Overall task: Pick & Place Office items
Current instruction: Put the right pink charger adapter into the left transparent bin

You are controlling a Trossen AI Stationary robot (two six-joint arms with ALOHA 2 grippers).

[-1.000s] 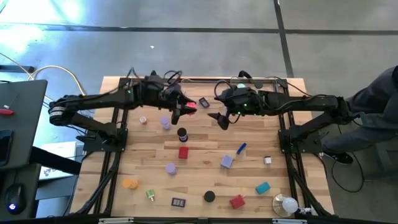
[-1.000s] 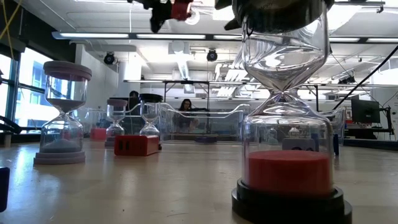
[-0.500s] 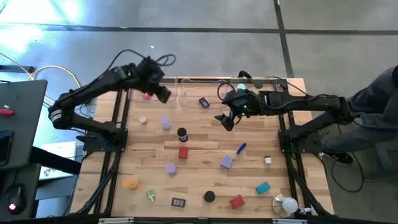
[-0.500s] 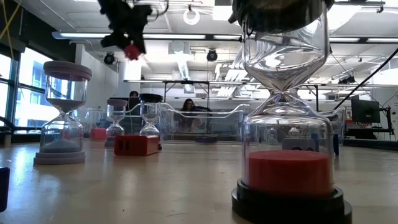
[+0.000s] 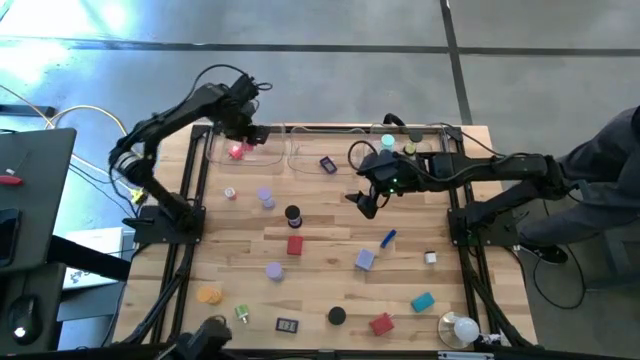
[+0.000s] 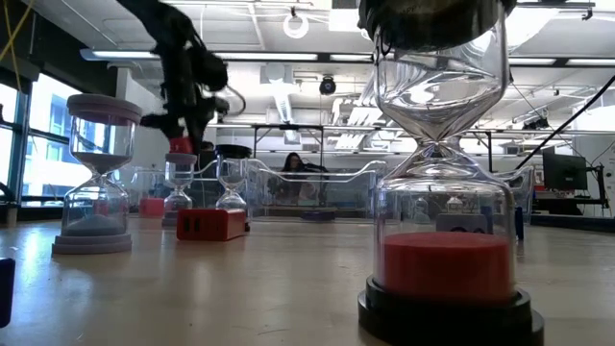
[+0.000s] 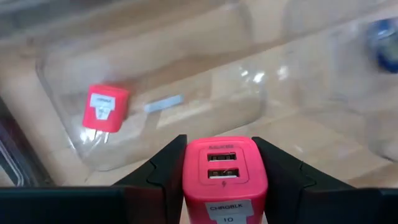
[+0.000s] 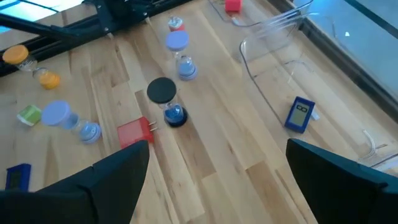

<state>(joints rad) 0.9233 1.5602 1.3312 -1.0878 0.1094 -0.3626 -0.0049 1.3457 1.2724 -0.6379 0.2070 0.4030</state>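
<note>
The left arm reaches to the table's far left corner, its left gripper (image 7: 225, 180) pointing down with both fingers pressed against a red charger. The right arm extends across the far side toward the centre, its right gripper (image 5: 366, 203) spread wide, holding nothing.

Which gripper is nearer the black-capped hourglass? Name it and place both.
Right. The right gripper hovers open well above and to the right of the black-capped hourglass, toward the table's middle. The left gripper is farther, over the clear tray at the far edge, shut on a red charger.
</note>
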